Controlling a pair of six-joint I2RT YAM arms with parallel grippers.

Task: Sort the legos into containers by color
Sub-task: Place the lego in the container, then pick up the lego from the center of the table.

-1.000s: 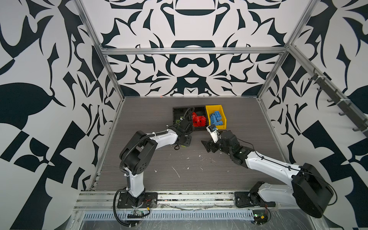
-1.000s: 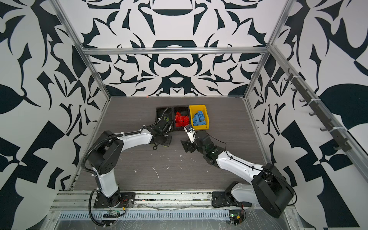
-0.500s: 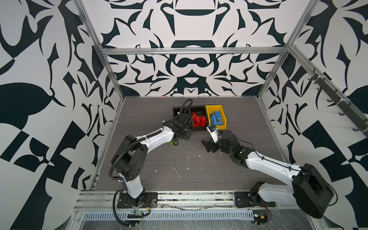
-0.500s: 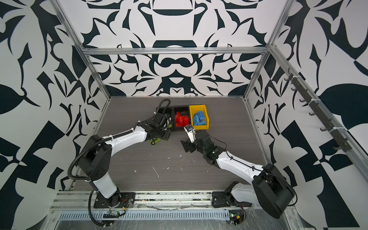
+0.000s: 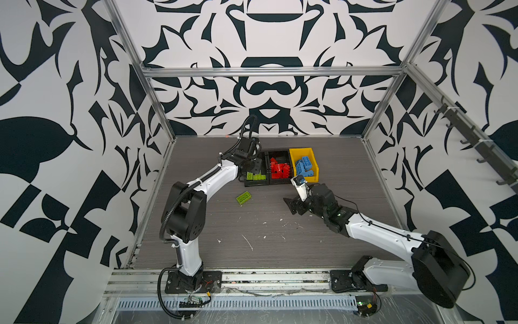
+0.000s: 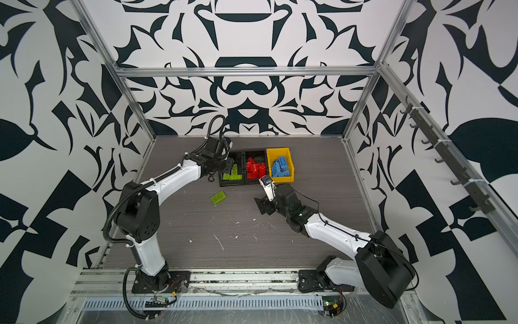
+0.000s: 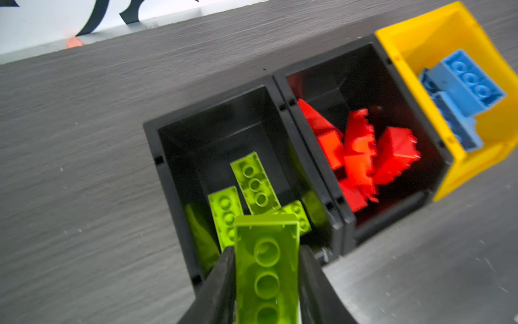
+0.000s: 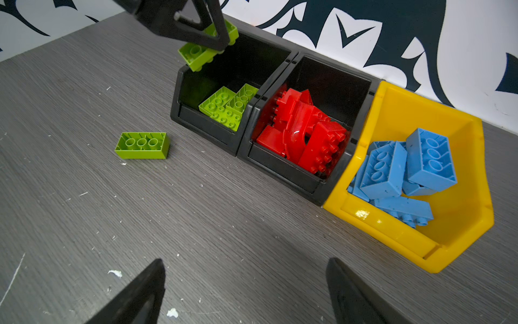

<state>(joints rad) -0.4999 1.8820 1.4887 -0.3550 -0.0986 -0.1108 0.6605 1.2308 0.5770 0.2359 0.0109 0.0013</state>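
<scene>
- In both top views the left gripper [image 5: 249, 167] hangs over the first black bin [image 5: 254, 184], a small open-top rectangular plastic container. This bin stands at one end of a row of three that touch side by side. From here its grip cannot be made out.
- Next in the row, the second black bin [image 5: 280, 183], of the same kind, holds red bricks [image 5: 279, 169]. The yellow bin [image 5: 301, 150], slightly taller and of bright plastic, holds blue bricks [image 5: 304, 165].
- A loose green brick [image 6: 219, 197], lime, rectangular and plastic, lies on the grey wood-grain table [image 6: 196, 238] near the first black bin, apart from it.
- The right gripper [image 5: 295, 204] sits low over the table near the second black bin and the yellow bin.
- Left wrist view: the left gripper [image 7: 266, 248] is clamped narrowly on the held green brick [image 7: 266, 280], a lime studded plastic block. It is gripped by its long sides with its hollow side facing the camera, above the first black bin [image 7: 165, 168]. Green bricks [image 7: 253, 182] lie inside that bin.
- Right wrist view: the right gripper [image 8: 245, 266] stands wide apart and empty above the table [image 8: 224, 224]. The loose green brick [image 8: 141, 146] rests hollow side up. The held green brick [image 8: 197, 56] hangs tilted over the rim of the first black bin [image 8: 201, 129].
</scene>
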